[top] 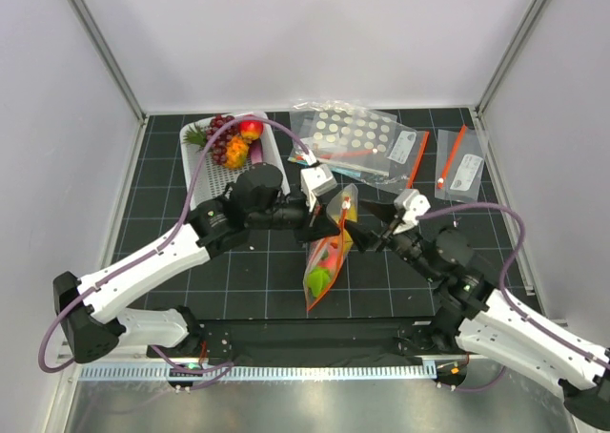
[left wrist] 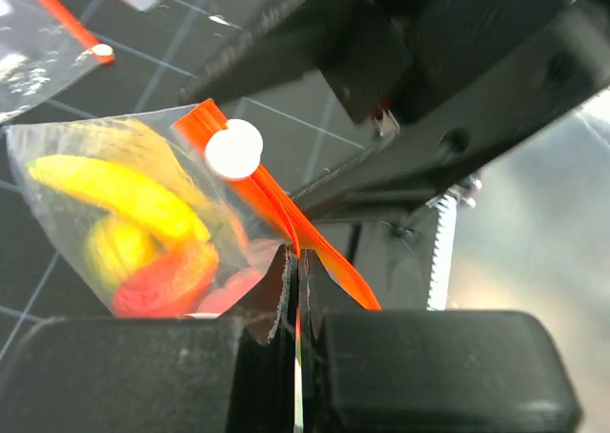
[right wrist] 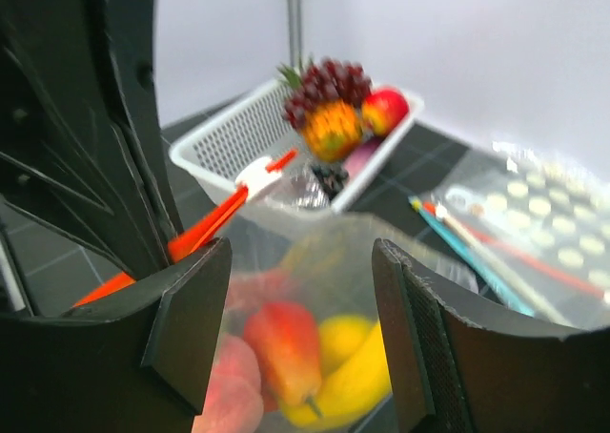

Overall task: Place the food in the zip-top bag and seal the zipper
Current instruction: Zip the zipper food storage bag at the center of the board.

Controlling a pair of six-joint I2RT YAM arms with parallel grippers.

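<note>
Over the table (top: 248, 280), left claw (left wrist: 297, 266) seemingly pinches zipper (left wrist: 272, 200).

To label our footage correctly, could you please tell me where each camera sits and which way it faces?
Top external: above and behind the bases, looking down on the table; both arms show, meeting at the zip-top bag.
Left wrist: on the left arm, looking along the left hand, shut on the zipper; its fingers show.
Right wrist: on the right arm, looking between the fingers of the open right hand, toward the white basket.
Shared: all three see the bag's food.
</note>
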